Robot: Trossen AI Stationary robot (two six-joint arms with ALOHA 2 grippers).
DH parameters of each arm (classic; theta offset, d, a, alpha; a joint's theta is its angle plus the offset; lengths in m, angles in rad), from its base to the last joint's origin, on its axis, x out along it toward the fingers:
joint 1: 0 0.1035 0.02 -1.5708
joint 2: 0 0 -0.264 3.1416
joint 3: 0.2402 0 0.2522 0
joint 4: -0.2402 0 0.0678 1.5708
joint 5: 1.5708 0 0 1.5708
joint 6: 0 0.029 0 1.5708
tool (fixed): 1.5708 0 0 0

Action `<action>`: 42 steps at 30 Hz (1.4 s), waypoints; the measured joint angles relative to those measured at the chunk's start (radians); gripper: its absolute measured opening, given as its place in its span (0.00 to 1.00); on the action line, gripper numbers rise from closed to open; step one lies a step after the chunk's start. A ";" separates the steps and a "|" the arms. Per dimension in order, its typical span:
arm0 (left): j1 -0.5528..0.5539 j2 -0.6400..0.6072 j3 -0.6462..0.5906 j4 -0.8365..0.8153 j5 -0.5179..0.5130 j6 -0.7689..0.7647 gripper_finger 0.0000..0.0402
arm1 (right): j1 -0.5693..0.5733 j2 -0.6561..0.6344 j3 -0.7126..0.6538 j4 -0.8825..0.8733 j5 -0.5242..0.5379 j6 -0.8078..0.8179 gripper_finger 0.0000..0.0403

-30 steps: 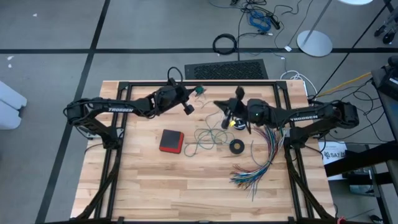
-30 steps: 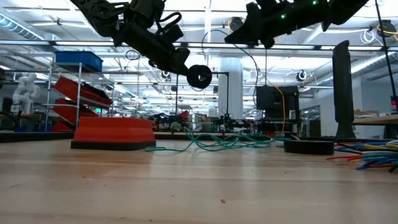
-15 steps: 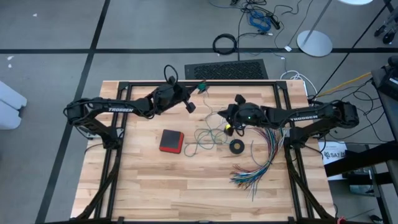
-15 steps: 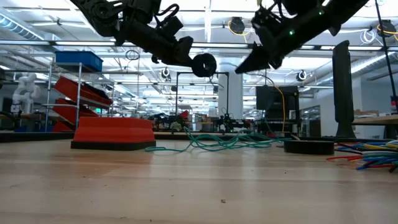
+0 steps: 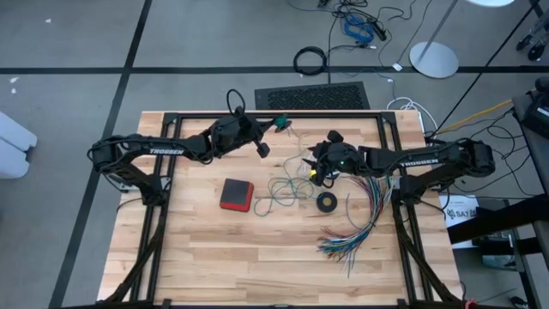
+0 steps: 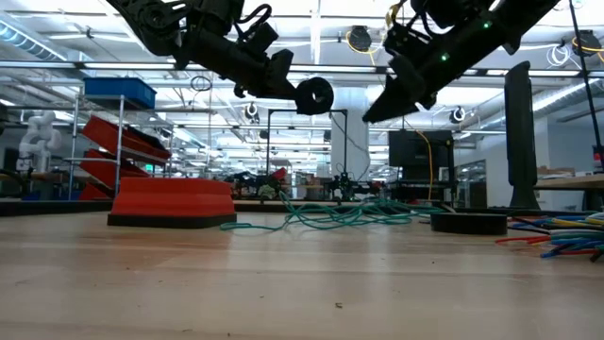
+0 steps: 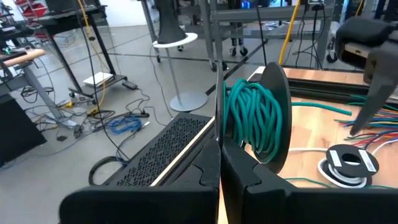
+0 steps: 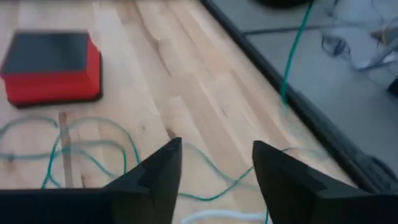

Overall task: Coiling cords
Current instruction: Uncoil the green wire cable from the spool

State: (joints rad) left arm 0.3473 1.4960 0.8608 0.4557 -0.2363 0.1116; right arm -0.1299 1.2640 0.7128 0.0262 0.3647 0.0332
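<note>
The teal cord is partly wound into a coil (image 7: 252, 118) against a black round disc (image 7: 277, 93). My left gripper (image 7: 221, 165) is shut at the disc and holds it above the table's far middle (image 5: 279, 123). The rest of the teal cord (image 5: 279, 193) lies in loose loops on the table. A white cord (image 7: 305, 151) runs to a small round black-and-white piece (image 7: 348, 165) lying on the table. My right gripper (image 8: 214, 171) hangs open above the loose teal loops (image 8: 93, 146), tipped down and touching nothing (image 5: 312, 166). My left gripper has its two shut fingers (image 7: 242, 174) closed at the lower edge of the black disc (image 7: 264, 163), just under the teal coil. The fingers themselves cover the exact spot. They come roughly level from the table's left. Disc and coil are lifted clear, and a teal strand (image 8: 295, 50) leads away from them.
A red block with a black top (image 5: 237, 194) sits left of the loose teal loops. A fan of multicoloured wires (image 5: 360, 219) spreads toward the near right. The black frame rail (image 5: 326, 114) runs along the table's far edge.
My right gripper has sunk toward the table, tipped its fingers downward and opened. My left gripper has turned at the wrist, and the disc with the teal coil now sits a little higher.
</note>
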 joint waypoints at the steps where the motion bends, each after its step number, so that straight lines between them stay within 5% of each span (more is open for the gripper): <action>1: 0.000 0.000 0.000 0.000 0.003 0.000 0.00 | 0.000 0.000 0.000 0.033 0.002 -0.017 0.49; 9: -0.013 0.000 0.000 0.003 0.027 -0.003 0.00 | -0.025 0.036 0.000 0.269 0.048 -0.214 0.48; 26: -0.023 0.000 0.000 0.006 0.096 -0.053 0.00 | -0.100 0.230 0.000 0.513 0.007 -0.198 0.43; 42: -0.023 0.000 0.000 0.005 0.096 -0.052 0.00 | -0.107 0.230 0.000 0.508 0.049 -0.207 0.01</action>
State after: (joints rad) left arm 0.3248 1.4960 0.8608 0.4607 -0.1406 0.0597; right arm -0.2367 1.4944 0.7128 0.5344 0.4133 -0.1739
